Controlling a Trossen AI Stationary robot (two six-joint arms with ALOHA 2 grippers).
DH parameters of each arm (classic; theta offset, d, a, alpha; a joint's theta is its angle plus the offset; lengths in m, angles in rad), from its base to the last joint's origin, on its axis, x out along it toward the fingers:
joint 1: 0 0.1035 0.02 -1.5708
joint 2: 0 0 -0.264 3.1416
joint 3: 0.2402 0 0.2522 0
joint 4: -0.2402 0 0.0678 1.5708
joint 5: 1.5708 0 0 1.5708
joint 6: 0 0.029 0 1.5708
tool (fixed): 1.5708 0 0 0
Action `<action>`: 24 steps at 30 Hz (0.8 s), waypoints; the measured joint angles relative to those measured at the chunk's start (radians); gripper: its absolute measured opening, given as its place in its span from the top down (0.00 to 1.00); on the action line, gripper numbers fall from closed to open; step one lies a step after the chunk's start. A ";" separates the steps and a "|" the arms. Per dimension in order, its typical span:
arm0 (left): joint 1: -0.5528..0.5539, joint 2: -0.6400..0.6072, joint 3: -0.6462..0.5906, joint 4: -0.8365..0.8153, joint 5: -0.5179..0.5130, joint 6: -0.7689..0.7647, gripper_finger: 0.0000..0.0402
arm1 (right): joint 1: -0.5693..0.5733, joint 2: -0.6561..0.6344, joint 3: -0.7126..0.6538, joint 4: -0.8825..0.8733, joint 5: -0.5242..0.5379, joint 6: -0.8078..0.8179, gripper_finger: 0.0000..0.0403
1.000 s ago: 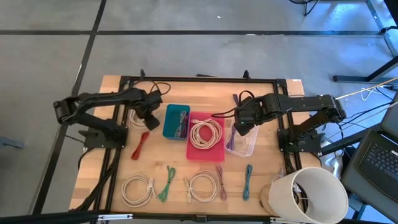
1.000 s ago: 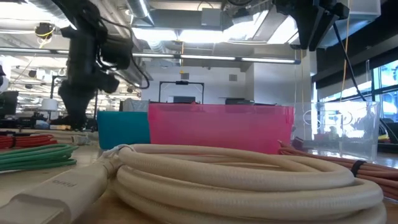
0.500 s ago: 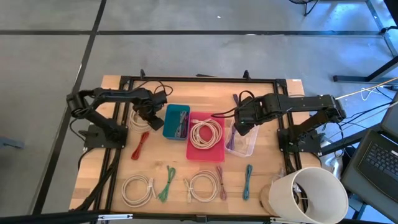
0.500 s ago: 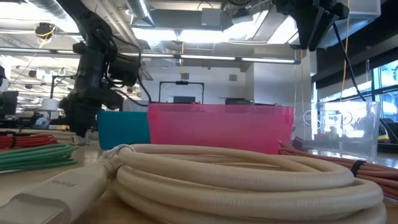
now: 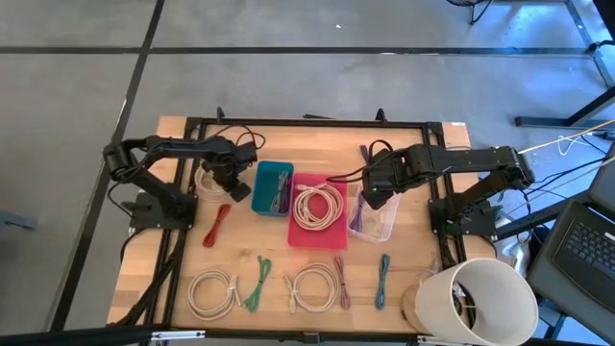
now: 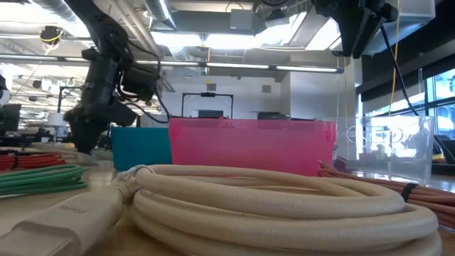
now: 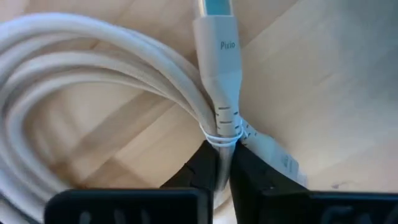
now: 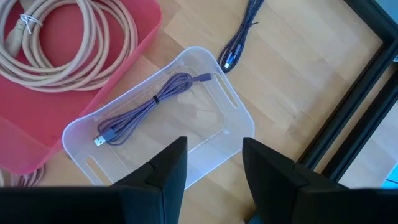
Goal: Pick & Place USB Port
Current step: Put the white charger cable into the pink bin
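A coiled white USB cable [image 5: 206, 183] lies on the wooden table at the far left, beside a teal bin [image 5: 272, 188]. My left gripper [image 5: 223, 181] points down onto this coil and is shut on it; the left wrist view shows the coil [image 7: 93, 68] and its plug [image 7: 217, 43]. My right gripper [image 5: 380, 195] hangs open above a clear bin [image 8: 186, 134] that holds a purple cable [image 8: 149, 106]. Between the two bins stands a pink bin [image 5: 298, 234] with another white coil [image 5: 317, 206]. My left gripper pinches the white coil's bundled strands at the thin tie [image 7: 221, 135] just behind the plug, between its two fingers [image 7: 202, 171]. The fingers come from above, pointing down. The coil lies on the table.
Along the near edge lie two more white coils [image 5: 213, 291], green [image 5: 258, 282], purple [image 5: 340, 282] and teal [image 5: 382, 281] cables; a red cable [image 5: 216, 223] lies near the left arm. A dark blue cable [image 8: 239, 37] lies past the clear bin. A white tub [image 5: 480, 298] stands at the near right.
My left gripper has sunk toward the table onto the white coil at the far left. My right arm has kept still.
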 joint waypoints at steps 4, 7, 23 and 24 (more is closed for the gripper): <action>-0.001 -0.068 0.002 -0.074 -0.025 0.004 0.97 | 0.000 0.000 0.000 0.000 0.001 -0.008 0.61; -0.001 -0.153 0.002 -0.106 -0.025 -0.019 0.97 | 0.000 0.000 0.000 0.002 0.012 -0.023 0.61; 0.000 -0.633 0.193 0.127 0.022 -0.260 0.97 | 0.000 0.000 0.000 0.002 0.015 -0.026 0.61; 0.000 -0.648 0.193 0.188 0.054 -0.262 0.97 | 0.000 0.000 0.000 0.002 0.015 -0.026 0.61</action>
